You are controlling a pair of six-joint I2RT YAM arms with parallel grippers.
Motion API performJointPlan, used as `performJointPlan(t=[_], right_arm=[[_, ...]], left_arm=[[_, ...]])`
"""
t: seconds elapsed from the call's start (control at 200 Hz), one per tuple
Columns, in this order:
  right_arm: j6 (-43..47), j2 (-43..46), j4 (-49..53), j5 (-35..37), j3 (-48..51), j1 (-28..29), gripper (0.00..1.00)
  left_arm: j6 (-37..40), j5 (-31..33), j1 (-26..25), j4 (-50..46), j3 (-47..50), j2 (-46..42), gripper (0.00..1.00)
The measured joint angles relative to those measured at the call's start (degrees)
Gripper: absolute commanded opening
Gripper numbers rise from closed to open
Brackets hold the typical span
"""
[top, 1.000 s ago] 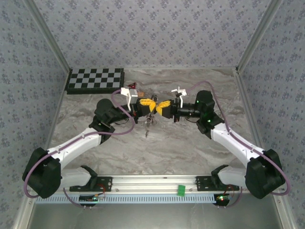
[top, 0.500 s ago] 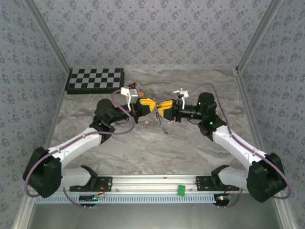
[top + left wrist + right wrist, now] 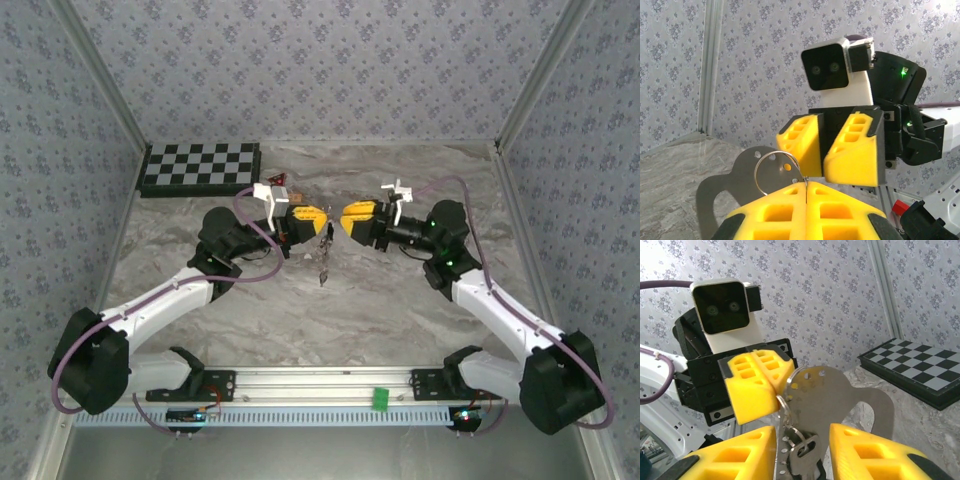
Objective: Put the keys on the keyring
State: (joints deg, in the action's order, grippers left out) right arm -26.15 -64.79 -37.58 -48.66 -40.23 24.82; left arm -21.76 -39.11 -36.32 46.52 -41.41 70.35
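My left gripper (image 3: pixel 314 219) is shut, its yellow fingertips pinching a thin wire keyring (image 3: pixel 774 167) at one point of the loop. A flat grey metal plate with small holes (image 3: pixel 737 182) hangs on the same ring. In the right wrist view a silvery key (image 3: pixel 808 454) dangles from the keyring (image 3: pixel 785 407) beside that plate (image 3: pixel 840 400). The hanging keys (image 3: pixel 323 256) sway below and between the two grippers, above the table. My right gripper (image 3: pixel 350 218) faces the left one a short way off, open, with nothing between its yellow fingers (image 3: pixel 742 455).
A black-and-white checkerboard (image 3: pixel 200 167) lies at the back left of the marbled table (image 3: pixel 400 310). A small red piece (image 3: pixel 283 180) sits behind the left wrist. Patterned walls close in the back and both sides.
The right gripper has opened and drawn back to the right, away from the left one. The keys now hang from the ring in the left gripper, which has stayed put.
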Motion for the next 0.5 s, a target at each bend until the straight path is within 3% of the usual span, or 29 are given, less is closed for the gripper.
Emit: performJointPlan(t=[0.17,0.5], right_arm=[[-0.94,-3.08,-1.77,-0.33,-1.25,1.86,0.30],[-1.73,-5.05,-3.15,-1.33,-2.43,2.89,0.12]], left_arm=[[-0.02,-0.02,-0.20,0.00,0.00,0.00,0.00],[0.00,0.31,-0.17,-0.02,0.00,0.00,0.00]])
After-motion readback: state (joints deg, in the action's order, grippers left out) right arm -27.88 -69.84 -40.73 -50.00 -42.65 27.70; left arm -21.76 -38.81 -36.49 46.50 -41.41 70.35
